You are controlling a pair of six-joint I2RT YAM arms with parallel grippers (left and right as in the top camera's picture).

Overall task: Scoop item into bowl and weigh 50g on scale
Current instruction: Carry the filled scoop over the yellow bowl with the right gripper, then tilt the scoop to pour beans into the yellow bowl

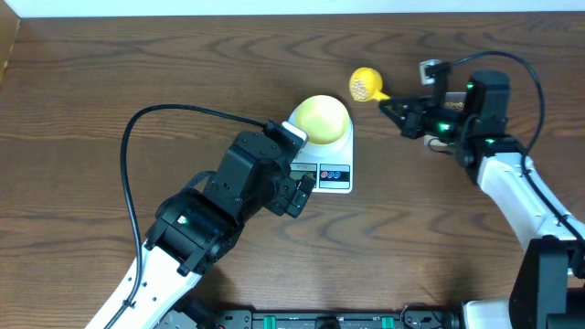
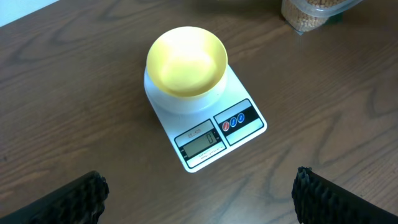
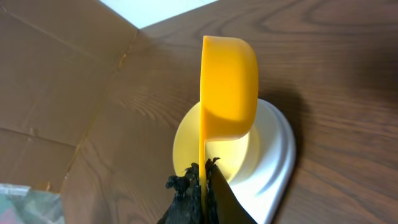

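Observation:
The pale-yellow bowl (image 1: 321, 118) (image 2: 186, 60) stands empty on the white scale (image 1: 334, 174) (image 2: 239, 121). My right gripper (image 1: 395, 103) (image 3: 204, 186) is shut on the thin handle of a bright yellow scoop (image 1: 365, 85) (image 3: 230, 87), which hangs just right of the bowl and above the table. Tan specks like beans show in the scoop's cup from overhead. In the right wrist view the bowl (image 3: 186, 143) and scale (image 3: 277, 155) lie behind the scoop. My left gripper (image 1: 302, 190) (image 2: 199, 205) hovers open at the scale's front, its fingers (image 2: 68, 202) far apart.
A clear tub of beans (image 2: 308, 12) stands beyond the scale at the top right of the left wrist view. A cardboard wall (image 3: 50, 93) rises at the left table edge. A black cable (image 1: 137, 137) loops over the table on the left.

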